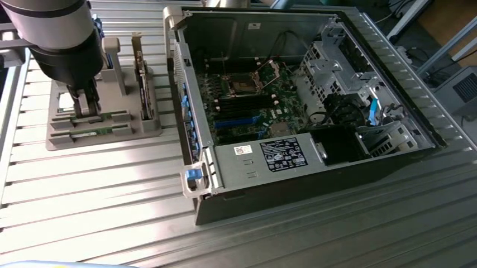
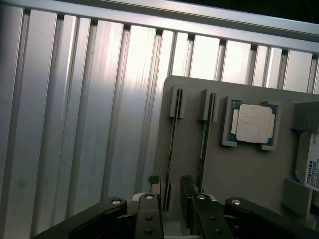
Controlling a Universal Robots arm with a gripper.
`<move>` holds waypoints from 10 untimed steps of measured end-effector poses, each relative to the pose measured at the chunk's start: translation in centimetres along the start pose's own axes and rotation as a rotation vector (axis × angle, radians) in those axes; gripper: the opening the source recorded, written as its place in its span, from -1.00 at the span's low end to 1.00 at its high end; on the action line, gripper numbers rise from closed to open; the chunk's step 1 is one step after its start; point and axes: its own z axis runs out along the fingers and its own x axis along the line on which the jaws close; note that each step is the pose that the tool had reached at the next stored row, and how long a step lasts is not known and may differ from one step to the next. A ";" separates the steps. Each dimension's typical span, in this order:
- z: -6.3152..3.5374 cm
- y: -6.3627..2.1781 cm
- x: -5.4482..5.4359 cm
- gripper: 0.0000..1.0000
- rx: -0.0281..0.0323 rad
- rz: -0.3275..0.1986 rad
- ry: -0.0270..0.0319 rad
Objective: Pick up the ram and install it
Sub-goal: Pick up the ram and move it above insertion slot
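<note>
The pincer (image 2: pixel 170 186) stands partly open and holds nothing, its two dark fingertips (image 2: pixel 153 180) on either side of the ram (image 2: pixel 172 134). The ram sits on edge in a slot of the grey holder (image 2: pixel 239 169), running straight out from between the tips; whether they touch it cannot be told. Just beside the pincer, in the next slot, stands the twin stick (image 2: pixel 204 134). Beyond the twin on that same side lies the square silver processor (image 2: pixel 254 123) in its recess, then a part with a white Toshiba label (image 2: pixel 311 167). The holder rests on the ribbed metal tabletop (image 2: pixel 75 124). Farther off stands the expansion card (image 1: pixel 142 84), and well apart the opened computer case (image 1: pixel 238 167).
</note>
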 end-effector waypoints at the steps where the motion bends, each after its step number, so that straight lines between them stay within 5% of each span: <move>1: 0.11 0.04 0.0 -0.40 0.0000 0.000 0.0000; 10: 1.45 0.35 0.0 -0.40 0.0000 0.000 0.0000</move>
